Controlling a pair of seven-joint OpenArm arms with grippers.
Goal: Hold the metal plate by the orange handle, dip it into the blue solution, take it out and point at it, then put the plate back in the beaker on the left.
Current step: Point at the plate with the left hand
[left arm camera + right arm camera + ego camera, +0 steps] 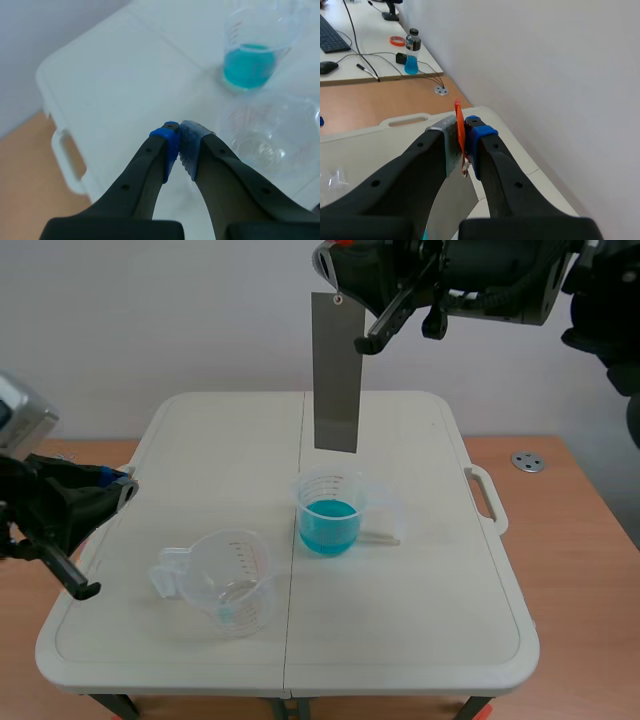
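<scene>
A long grey metal plate [335, 370] hangs upright high above the beaker of blue solution [329, 511], its lower edge clear of the rim. My right gripper [340, 285] is shut on the plate's orange handle [460, 130] at the top; in the right wrist view the handle is pinched between the pads above the plate [450, 200]. An empty clear beaker [230, 580] stands left of the blue one. My left gripper [120, 485] is shut on nothing at the table's left edge; in its own view the gripper [179, 145] is short of the empty beaker [272, 132] and the blue beaker [250, 62].
The white folding table [420, 640] has carry handles at its sides [487, 498]. A clear handle sticks out to the right of the blue beaker. A round metal fitting [527, 461] sits on the wooden desk. A far desk [365, 55] holds a bottle, cables and a keyboard.
</scene>
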